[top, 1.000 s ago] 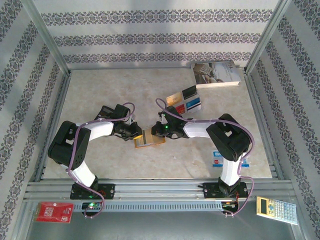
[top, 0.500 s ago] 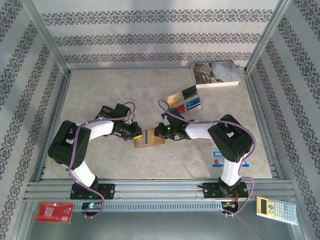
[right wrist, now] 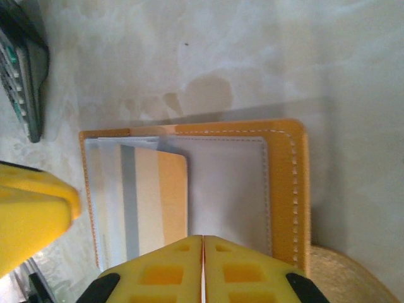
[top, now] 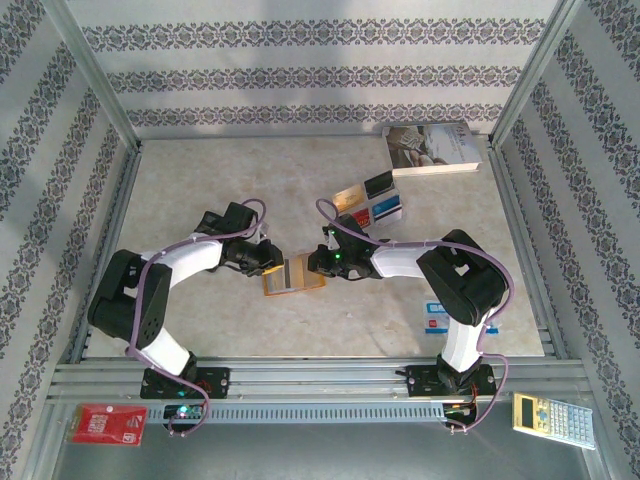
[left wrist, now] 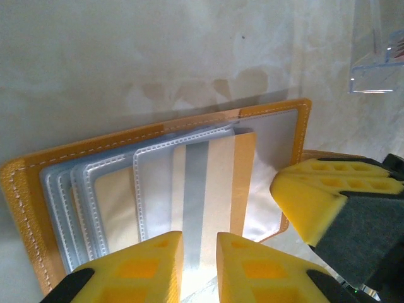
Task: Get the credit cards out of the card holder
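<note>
Holder (top: 294, 277) lies open, flat on the bench (top: 200, 180); orange stitched border; blue-grey clear pockets fanned inside; a tan, grey-striped card (left wrist: 211, 189) juts from one pocket.

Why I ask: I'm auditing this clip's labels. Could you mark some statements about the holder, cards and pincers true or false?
1. The tan-orange folding card holder lies open on the marbled table. True.
2. The right pincer has its fingers spread wide. False: they are pressed together.
3. Every pocket is empty. False: a beige card with a grey stripe lies among them.
4. Loose cards lie farther back, near a book. True.
5. The left pincer has its fingers slightly apart. True.
</note>
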{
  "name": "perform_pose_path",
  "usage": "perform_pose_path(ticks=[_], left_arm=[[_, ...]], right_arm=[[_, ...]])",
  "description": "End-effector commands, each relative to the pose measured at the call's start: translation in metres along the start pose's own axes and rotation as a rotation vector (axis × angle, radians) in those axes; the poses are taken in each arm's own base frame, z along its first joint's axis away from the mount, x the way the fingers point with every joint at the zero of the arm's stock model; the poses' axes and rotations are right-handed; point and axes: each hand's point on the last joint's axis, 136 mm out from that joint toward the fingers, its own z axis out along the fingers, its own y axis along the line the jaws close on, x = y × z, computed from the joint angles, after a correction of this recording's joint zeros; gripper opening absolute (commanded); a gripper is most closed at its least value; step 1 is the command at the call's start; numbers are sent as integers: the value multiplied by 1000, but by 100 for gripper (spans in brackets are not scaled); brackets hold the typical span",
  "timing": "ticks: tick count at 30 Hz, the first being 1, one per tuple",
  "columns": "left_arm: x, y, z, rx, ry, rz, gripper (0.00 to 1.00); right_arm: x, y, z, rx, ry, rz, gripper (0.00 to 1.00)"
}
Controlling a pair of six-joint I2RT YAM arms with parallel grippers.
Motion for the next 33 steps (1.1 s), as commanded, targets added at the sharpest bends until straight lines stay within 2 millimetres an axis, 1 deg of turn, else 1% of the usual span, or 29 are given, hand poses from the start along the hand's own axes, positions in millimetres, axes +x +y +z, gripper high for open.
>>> perform_pose_path(ticks=[1, 4, 7, 11, 14, 17, 21, 25, 27, 30, 33], left_arm=[[2, 5, 11, -18, 24, -15, 19], [8, 22, 20, -69, 47, -35, 16], [14, 38, 24, -122, 63, -53, 12], [22, 60, 24, -212, 76, -59, 9], [26, 73, 24, -249, 83, -71, 7], [30, 83, 25, -269, 88, -87, 6], [34, 91, 30, -284, 109, -104, 5], [38, 98, 34, -302, 128, -117, 5], [39, 101, 35, -308, 133, -122, 5], [39, 102, 33, -315, 133, -122, 5], [39, 99, 32, -306, 132, -124, 5]], right_arm=[[0, 18, 3, -38, 15, -30, 15], [2, 16, 7, -32, 25, -16, 19], [4, 13, 11, -24, 42, -7, 22], [7, 4, 16, 15, 60, 14, 25], [10, -5, 20, 48, 67, 35, 26], [11, -9, 21, 65, 74, 46, 29], [15, -7, 25, 70, 101, 31, 31], [19, -10, 27, 129, 114, 5, 32], [20, -8, 28, 131, 121, -5, 33], [21, 2, 28, 88, 124, -26, 32], [18, 13, 24, 37, 112, -44, 26]])
